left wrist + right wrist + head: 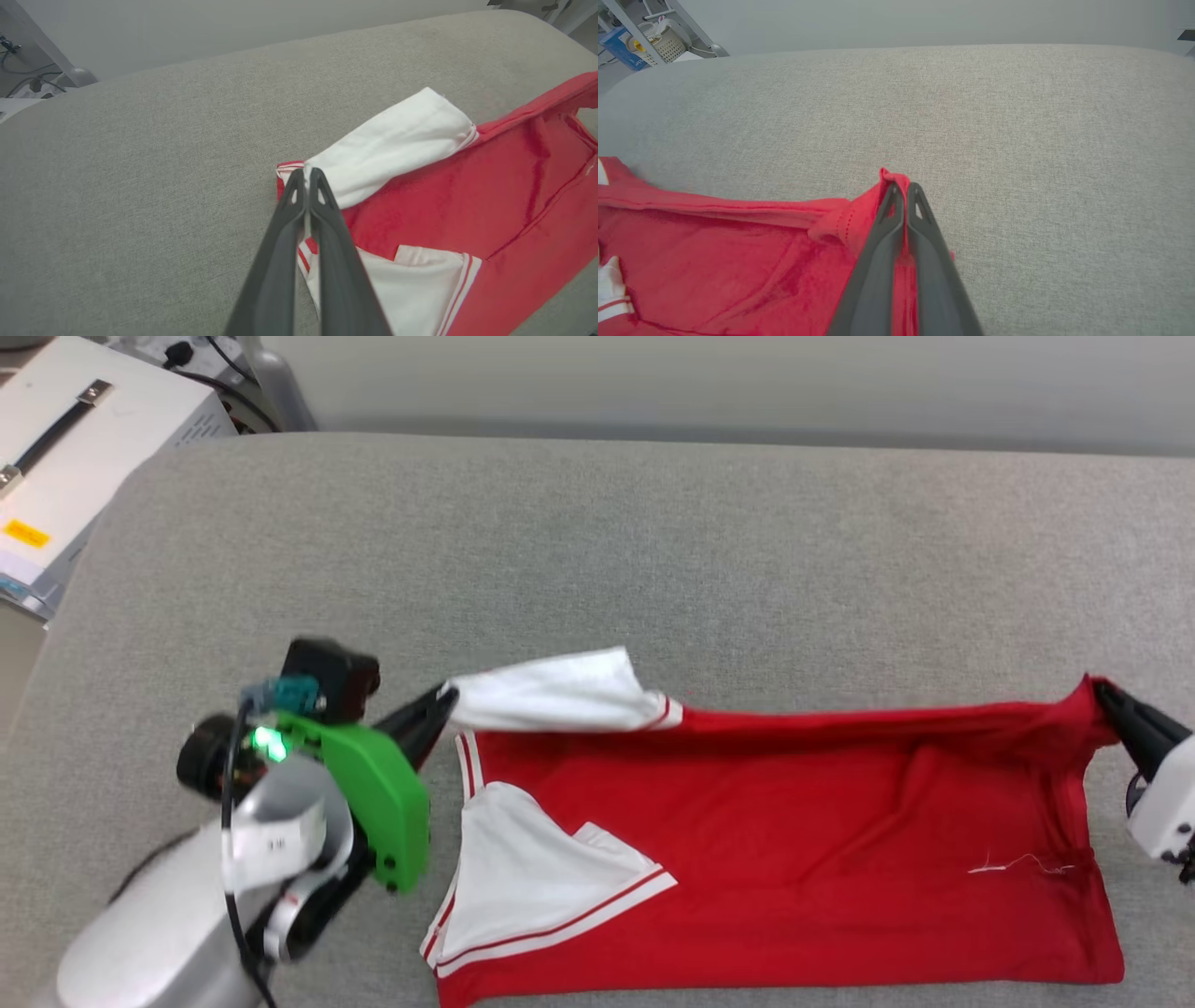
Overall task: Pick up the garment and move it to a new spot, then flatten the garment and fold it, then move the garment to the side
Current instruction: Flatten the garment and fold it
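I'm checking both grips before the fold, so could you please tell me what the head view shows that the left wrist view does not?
Head view: the right tool shut on a red corner of the garment, the cloth stretched across to it, and a white box at the upper left.
Left wrist view: a close look at the left tool shut on the edge of the white sleeve, and cables at the far left.
Both: the left tool, that sleeve, the garment's red body and the grey surface.

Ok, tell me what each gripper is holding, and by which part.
Both are shut on the red jersey T-shirt with white sleeves: the left gripper pinches the shoulder end of the far white sleeve, the right gripper the far hem corner.
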You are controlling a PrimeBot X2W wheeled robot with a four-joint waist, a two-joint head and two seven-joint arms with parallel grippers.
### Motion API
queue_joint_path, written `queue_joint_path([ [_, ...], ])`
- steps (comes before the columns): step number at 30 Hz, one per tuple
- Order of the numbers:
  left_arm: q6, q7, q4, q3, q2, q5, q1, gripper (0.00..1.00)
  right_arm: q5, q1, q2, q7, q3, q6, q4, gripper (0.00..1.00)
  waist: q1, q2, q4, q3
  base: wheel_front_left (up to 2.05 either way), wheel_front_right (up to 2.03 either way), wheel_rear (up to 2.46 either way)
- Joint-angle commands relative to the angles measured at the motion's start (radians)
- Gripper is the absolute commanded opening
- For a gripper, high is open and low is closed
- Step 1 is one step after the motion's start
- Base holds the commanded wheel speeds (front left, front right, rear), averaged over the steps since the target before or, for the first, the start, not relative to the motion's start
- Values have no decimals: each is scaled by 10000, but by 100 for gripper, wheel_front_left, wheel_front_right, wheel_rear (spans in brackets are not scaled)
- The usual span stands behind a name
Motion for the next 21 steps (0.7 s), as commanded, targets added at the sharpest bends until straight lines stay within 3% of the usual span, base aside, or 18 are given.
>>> queue_joint_path([
  [1, 211, 5, -248, -37, 176, -90, 475, 0, 263, 329, -122, 21, 66, -78, -180, 0, 1, 116, 110, -220, 0, 0, 0],
  [11, 763, -137, -1318, -384, 727, -681, 2749, 0, 1448, 1933, -1292, 468, 981, -78, -913, 0, 1, 116, 298, -312, 0, 0, 0],
  [21, 334, 100, -453, -1223, 376, -484, 3011, 0, 1973, 2224, -2222, 468, 2146, -78, -677, 0, 1, 116, 324, -177, 0, 0, 0],
])
